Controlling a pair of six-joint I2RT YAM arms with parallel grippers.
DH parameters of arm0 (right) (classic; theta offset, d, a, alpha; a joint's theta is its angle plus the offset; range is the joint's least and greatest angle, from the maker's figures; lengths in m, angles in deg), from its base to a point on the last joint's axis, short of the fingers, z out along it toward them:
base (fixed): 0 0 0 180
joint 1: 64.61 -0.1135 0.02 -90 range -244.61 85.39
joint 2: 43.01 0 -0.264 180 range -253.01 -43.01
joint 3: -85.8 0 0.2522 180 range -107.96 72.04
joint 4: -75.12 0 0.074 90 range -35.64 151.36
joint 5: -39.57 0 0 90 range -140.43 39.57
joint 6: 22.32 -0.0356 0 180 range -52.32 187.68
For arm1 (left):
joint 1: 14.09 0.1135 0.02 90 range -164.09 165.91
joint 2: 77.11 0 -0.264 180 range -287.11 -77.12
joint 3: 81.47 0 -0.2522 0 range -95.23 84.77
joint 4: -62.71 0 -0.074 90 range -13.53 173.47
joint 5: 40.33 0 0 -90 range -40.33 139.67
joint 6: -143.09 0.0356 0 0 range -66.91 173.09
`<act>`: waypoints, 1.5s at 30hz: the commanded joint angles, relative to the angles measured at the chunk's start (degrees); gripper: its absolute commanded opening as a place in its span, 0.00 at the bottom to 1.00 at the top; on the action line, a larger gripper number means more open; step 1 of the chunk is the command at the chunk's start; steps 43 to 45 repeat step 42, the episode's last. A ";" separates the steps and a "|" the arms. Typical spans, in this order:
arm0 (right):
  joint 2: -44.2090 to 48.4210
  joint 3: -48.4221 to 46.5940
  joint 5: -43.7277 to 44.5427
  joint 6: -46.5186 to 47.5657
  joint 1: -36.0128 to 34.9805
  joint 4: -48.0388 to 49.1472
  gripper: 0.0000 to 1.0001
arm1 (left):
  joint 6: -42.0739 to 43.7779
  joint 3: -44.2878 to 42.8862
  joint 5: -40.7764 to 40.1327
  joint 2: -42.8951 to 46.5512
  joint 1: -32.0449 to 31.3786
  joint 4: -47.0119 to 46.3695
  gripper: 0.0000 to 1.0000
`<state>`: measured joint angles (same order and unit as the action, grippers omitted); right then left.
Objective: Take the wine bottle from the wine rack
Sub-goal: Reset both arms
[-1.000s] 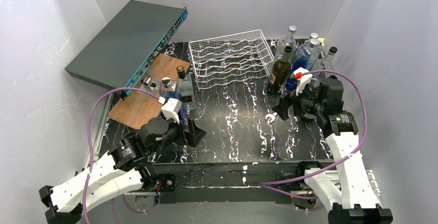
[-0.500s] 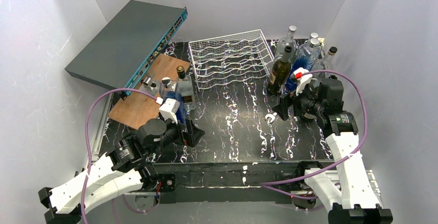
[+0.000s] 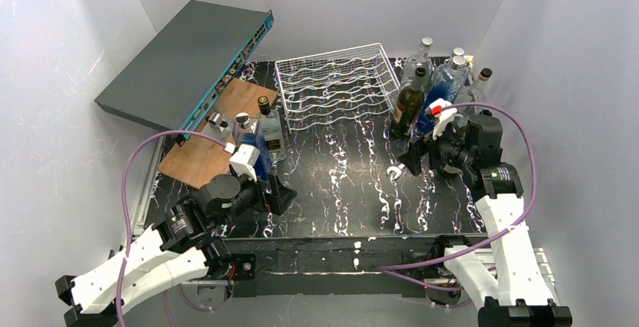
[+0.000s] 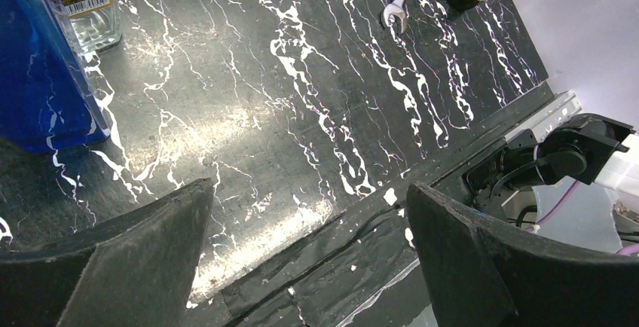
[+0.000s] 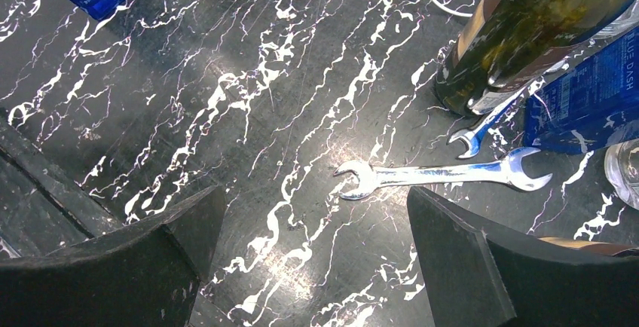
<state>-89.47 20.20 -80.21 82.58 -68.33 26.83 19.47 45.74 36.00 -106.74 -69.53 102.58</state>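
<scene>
The white wire wine rack (image 3: 335,86) stands at the back middle of the table, and I see no bottle in its cradles. A dark green wine bottle (image 3: 408,105) stands upright on the table just right of the rack; the right wrist view shows its base (image 5: 527,33). My right gripper (image 3: 413,160) (image 5: 315,191) hovers open just in front of that bottle, over a wrench on the table, holding nothing. My left gripper (image 3: 282,191) (image 4: 309,186) is open and empty, near the front left beside a blue bottle (image 4: 38,78).
A grey network switch (image 3: 188,59) leans at the back left above a wooden board (image 3: 218,135). Bottles (image 3: 264,127) stand by the board, and several more (image 3: 448,74) cluster at the back right. A wrench (image 5: 437,172) lies by the green bottle.
My left arm has barely moved, its gripper still open. The right arm has hardly moved.
</scene>
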 commanded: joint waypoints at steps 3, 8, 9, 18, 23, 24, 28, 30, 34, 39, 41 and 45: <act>0.76 0.24 -0.65 -0.92 0.58 2.05 1.00 | 0.40 0.17 -1.71 0.54 0.28 0.79 0.99; 0.79 0.49 -0.54 -0.92 0.65 2.17 1.00 | 0.32 0.36 -1.71 0.55 0.33 0.70 0.99; 0.71 0.50 -0.54 -0.92 0.69 2.22 1.00 | 0.32 0.44 -1.78 0.54 0.32 0.62 0.99; 0.67 0.93 0.07 -0.99 0.68 2.59 1.00 | 0.31 0.90 -1.86 0.67 0.24 0.43 0.99; 0.42 0.53 -0.28 -0.57 0.71 2.03 1.00 | 0.50 1.06 -2.15 0.72 0.33 -0.14 0.99; 0.40 0.46 -0.23 -0.61 0.70 2.01 1.00 | 0.49 1.13 -2.15 0.71 0.29 -0.24 0.99; 0.32 0.63 -0.02 -0.82 0.83 2.31 1.00 | 0.50 1.36 -2.06 0.54 0.33 -0.36 0.99; 0.43 0.76 -0.01 -0.98 0.83 2.41 1.00 | 0.49 1.50 -2.06 0.72 0.32 -0.36 0.99; 0.40 1.03 0.67 -1.62 0.83 3.02 1.00 | 0.32 2.03 -1.47 1.16 0.33 -1.48 0.99; 0.54 1.50 1.57 -1.71 0.91 3.32 1.00 | 0.08 3.15 -1.42 2.50 0.32 -2.99 0.99; 0.49 1.57 2.38 -1.55 0.94 3.41 1.00 | 0.05 3.39 -1.53 2.73 0.31 -2.87 0.99; 0.57 1.56 2.58 -1.46 0.94 3.41 1.00 | -0.02 3.42 -1.53 2.81 0.33 -2.78 0.99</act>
